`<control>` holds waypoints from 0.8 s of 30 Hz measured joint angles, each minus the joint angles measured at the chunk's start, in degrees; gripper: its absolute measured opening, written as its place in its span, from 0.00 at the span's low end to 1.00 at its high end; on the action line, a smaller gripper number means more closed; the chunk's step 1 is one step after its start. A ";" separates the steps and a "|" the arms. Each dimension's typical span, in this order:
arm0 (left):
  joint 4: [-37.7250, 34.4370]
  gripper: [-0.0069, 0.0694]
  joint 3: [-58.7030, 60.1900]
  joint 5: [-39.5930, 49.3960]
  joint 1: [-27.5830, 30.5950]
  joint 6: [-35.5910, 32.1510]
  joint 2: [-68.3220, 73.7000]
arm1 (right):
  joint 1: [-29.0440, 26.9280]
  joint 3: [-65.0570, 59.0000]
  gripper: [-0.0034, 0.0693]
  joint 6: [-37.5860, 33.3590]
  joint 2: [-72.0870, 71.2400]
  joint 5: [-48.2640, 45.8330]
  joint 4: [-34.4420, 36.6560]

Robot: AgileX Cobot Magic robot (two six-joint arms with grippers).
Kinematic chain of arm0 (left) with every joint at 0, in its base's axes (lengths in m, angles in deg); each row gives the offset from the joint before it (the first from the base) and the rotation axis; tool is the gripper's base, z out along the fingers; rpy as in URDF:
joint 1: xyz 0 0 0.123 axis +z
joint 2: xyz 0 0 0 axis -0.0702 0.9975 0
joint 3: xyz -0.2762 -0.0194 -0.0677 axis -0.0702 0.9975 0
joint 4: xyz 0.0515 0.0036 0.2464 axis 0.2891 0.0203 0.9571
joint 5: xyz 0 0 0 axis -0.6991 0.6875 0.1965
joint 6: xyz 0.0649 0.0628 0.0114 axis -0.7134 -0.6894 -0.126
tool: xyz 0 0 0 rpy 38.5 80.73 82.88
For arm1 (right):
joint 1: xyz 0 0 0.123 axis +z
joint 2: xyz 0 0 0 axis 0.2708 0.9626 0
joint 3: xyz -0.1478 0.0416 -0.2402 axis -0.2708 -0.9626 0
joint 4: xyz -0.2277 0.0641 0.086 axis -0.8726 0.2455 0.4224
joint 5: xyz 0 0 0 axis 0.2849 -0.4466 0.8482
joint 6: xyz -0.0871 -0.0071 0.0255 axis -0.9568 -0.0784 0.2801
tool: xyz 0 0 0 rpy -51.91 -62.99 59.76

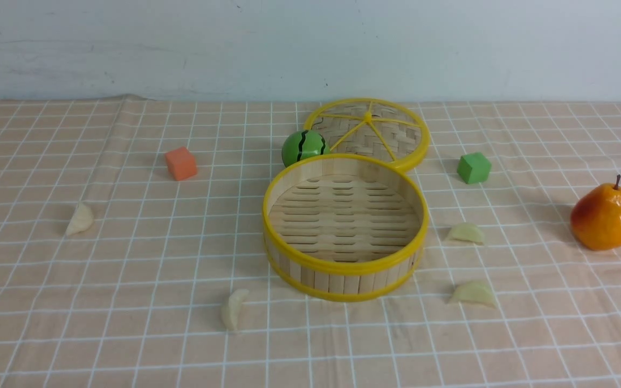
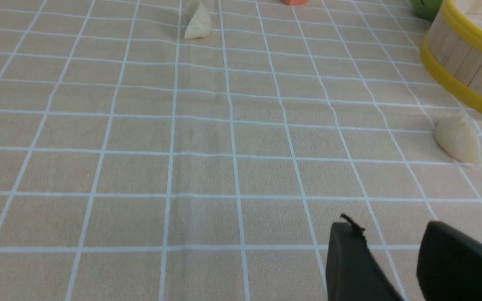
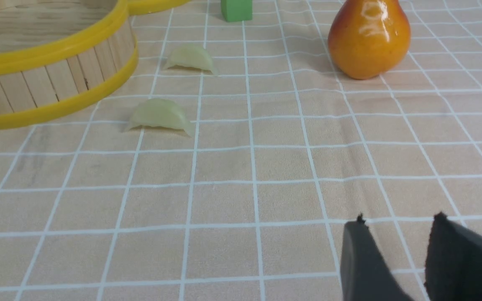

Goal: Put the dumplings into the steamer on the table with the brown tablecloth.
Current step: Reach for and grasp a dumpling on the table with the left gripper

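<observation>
The steamer (image 1: 345, 267) stands empty in the middle of the brown tablecloth (image 1: 127, 334) that covers the table. Several dumplings lie on the cloth around it: one far left (image 1: 80, 219), one at front left (image 1: 233, 309), two on the right (image 1: 466, 233) (image 1: 473, 293). Neither arm shows in the front view. My left gripper (image 2: 391, 228) hovers open and empty over bare cloth, with a dumpling (image 2: 458, 140) ahead beside the steamer wall (image 2: 467, 62). My right gripper (image 3: 400, 220) is open and empty too, with two dumplings (image 3: 159, 115) (image 3: 191, 58) ahead of it near the steamer (image 3: 48, 79).
The woven lid (image 1: 370, 129) lies flat behind the steamer, with a green watermelon ball (image 1: 304, 146) against it. An orange cube (image 1: 181, 163) sits at back left, a green cube (image 1: 474, 167) at back right, and a pear (image 1: 604, 215) stands at far right.
</observation>
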 joint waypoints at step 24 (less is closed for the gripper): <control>-2.75 0.39 -0.28 -49.50 0.00 12.95 0.00 | 0.00 -0.69 0.38 14.66 0.00 56.96 -5.97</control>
